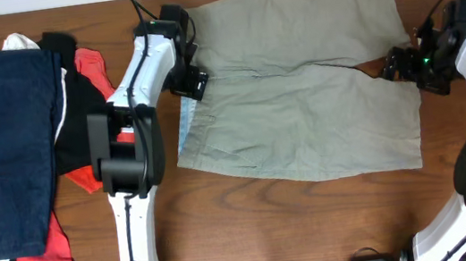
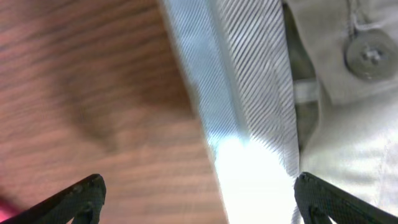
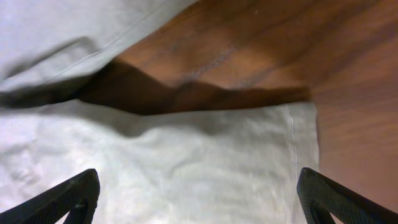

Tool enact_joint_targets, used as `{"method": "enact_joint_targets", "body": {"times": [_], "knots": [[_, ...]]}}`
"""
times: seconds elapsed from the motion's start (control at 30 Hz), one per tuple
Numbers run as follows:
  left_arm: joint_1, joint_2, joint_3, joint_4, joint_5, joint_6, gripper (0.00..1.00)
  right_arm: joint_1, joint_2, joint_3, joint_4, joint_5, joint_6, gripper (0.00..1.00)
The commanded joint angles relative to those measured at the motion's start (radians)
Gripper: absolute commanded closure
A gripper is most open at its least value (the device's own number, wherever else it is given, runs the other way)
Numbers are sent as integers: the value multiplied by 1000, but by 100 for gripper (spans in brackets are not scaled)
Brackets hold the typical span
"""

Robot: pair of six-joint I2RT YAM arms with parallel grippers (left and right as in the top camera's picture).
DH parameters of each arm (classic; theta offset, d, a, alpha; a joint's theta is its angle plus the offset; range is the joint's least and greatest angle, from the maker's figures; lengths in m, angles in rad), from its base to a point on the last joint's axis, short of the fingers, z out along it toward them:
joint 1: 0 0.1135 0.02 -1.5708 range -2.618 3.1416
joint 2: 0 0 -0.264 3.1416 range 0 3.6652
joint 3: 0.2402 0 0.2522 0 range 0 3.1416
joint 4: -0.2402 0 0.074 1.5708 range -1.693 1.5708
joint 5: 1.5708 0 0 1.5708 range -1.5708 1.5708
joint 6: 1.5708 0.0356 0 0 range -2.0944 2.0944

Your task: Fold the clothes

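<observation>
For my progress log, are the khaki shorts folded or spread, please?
Spread: the shorts lie flat, both legs showing separately, neither laid over the other.

Found left claw (image 1: 191, 79) upper centre-left of frame, spread wide, pointing right; right claw (image 1: 397, 64) upper right, spread wide, pointing left.

Wood table (image 1: 317, 219): khaki shorts (image 1: 303, 112) flat; clothes pile (image 1: 10, 151) left.
</observation>
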Motion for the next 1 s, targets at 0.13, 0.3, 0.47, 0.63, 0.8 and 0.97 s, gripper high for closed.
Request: {"method": "enact_joint_targets", "body": {"times": [0.13,0.3,0.47,0.63,0.8,0.97], "knots": [[11,-402,29,-134,-34,-209,2,8,-304,22,-123,102,55,1],[10,-544,0,-302,-192,-509,2,8,-458,14,-308,310,275,1],[0,-633,-146,-348,-211,-718,2,9,-551,-66,-376,311,404,1],[-34,-690,-426,-204,-156,-847,2,11,-563,-181,-331,267,404,1],[-76,-703,-706,-6,-63,-915,2,28,-563,-294,-243,219,403,1],[-99,-703,-875,200,-61,-934,4,50,-563,-346,-174,219,403,4]]}}
